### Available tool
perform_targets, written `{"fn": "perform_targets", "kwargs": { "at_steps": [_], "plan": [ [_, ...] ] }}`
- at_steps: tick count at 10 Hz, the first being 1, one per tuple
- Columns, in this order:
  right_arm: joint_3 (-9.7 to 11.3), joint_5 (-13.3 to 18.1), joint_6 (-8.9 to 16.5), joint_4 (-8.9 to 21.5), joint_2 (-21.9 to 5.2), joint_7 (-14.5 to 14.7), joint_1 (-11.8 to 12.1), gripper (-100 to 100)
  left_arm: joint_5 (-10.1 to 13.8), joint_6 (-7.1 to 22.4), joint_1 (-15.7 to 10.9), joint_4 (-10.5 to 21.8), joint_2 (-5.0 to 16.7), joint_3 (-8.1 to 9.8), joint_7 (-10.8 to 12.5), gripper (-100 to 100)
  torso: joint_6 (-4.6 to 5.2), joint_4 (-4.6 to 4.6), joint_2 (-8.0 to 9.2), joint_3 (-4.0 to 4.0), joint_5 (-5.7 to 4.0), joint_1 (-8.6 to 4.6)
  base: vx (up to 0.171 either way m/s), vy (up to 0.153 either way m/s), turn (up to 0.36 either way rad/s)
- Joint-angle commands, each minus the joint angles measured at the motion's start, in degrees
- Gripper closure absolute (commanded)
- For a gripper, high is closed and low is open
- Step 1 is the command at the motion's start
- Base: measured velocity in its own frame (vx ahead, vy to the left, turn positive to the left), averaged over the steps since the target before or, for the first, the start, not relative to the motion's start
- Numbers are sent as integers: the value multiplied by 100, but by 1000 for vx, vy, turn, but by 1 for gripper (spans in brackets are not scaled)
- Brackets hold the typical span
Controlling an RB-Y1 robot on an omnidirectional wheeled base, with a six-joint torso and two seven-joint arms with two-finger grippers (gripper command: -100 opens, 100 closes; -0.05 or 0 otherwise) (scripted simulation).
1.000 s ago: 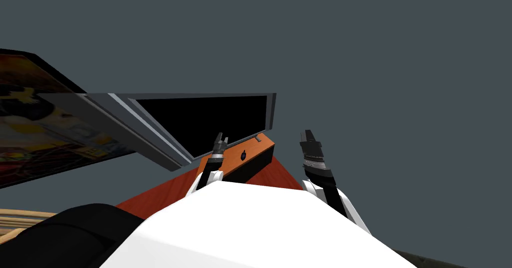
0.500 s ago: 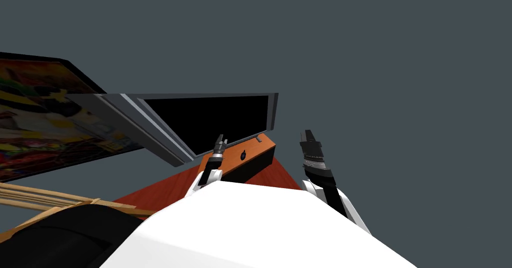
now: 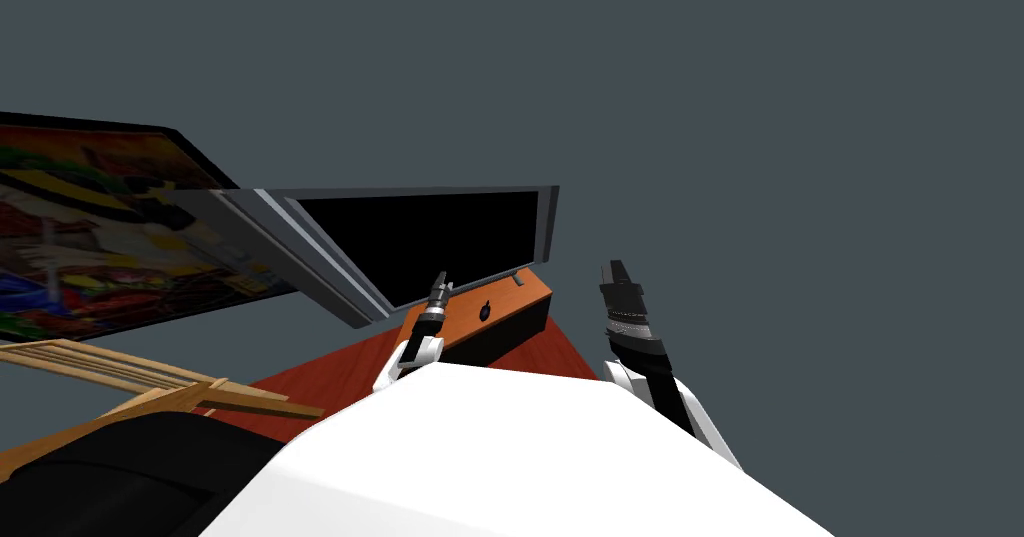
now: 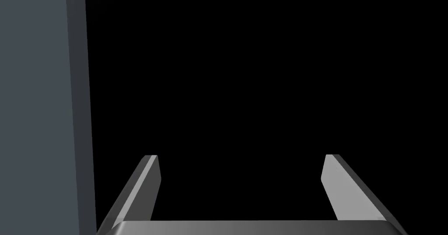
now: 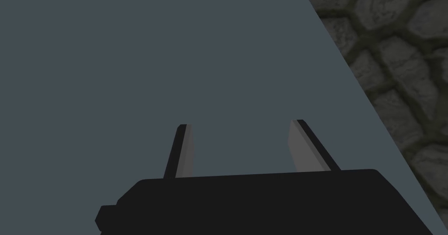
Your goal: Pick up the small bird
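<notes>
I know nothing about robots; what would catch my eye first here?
The bright, many-coloured picture on the dark grey wall at far left stands out first, beside a grey-framed black area. Below that, an orange-brown ledge carries the small bird, a tiny dark figure, with the open left gripper close beside it.

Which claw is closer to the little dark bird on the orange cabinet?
Left. The left claw is right beside the bird, over the orange cabinet; the right claw is farther off, past the cabinet's other end.
</notes>
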Motion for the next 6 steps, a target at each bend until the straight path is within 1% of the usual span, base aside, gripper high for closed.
{"fn": "perform_targets", "kwargs": {
  "at_steps": [1,2,3,4,5,6],
  "plan": [
    [0,0,0,0,0,0,0,0,-21,77,-166,286,46,130,12,-100,0,0,0,0,0,0,21,-34,134],
    [0,0,0,0,0,0,1,0,-21,77,-166,402,46,130,12,-100,-3,0,-3,-1,1,0,20,-55,96],
    [0,0,0,0,0,0,0,0,-38,189,-328,548,89,257,24,-100,-1,-1,-2,-1,0,-5,29,-94,145],
    [0,0,0,0,1,0,1,0,-38,189,-328,662,89,257,24,-100,-2,-1,-5,-3,-3,-18,28,-89,95],
    [0,0,0,0,0,0,0,0,-38,189,-328,734,89,257,24,-100,-1,-1,-5,-3,-4,-19,12,-41,-3],
    [0,0,0,0,0,0,0,0,-53,303,-495,910,128,385,36,-100,1,0,-2,-1,-1,-5,29,-49,133]
  ]
}}
